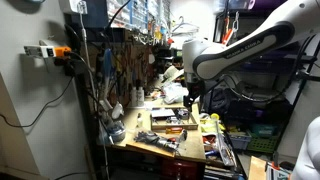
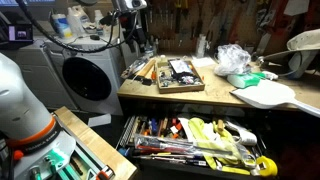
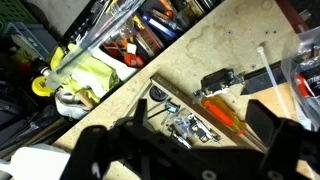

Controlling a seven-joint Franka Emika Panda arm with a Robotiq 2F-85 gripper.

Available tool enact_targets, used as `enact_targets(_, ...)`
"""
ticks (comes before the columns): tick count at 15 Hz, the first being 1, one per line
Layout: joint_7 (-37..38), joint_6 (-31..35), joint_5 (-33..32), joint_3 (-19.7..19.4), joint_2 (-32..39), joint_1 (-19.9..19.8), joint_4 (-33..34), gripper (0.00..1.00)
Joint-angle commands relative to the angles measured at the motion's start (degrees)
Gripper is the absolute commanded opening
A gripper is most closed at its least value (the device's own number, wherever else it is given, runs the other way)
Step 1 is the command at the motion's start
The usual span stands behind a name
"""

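My gripper point(image 3: 197, 110) is open and empty, and hangs above a shallow wooden tray point(image 3: 160, 88) on a workbench. In the wrist view an orange-handled screwdriver point(image 3: 225, 112) just outside the tray and a cluster of small metal parts point(image 3: 185, 128) in it lie between my two dark fingers. A black tool point(image 3: 218, 80) lies beside the screwdriver. In both exterior views the gripper point(image 1: 190, 98) point(image 2: 135, 42) points down, well above the tray point(image 1: 170, 120) point(image 2: 178, 72), touching nothing.
An open drawer full of tools point(image 2: 190, 140) point(image 1: 215, 150) juts out below the bench front, with yellow cloth point(image 3: 90, 72) in it. A crumpled plastic bag point(image 2: 232, 58) and a white board point(image 2: 265, 95) lie on the bench. A washing machine point(image 2: 85, 75) stands beside it.
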Motion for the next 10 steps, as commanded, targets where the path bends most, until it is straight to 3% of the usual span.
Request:
enact_targets(1,0.3,-0.2,-0.5,-1.3,0.1,1.4,0.1,1.00)
enact_targets(6,0.3,-0.2,-0.5,-1.3,0.1,1.4,0.1,1.00)
enact_targets(10,-0.3,2.7,1.7,-0.7,5.7,3.5,6.2,1.00)
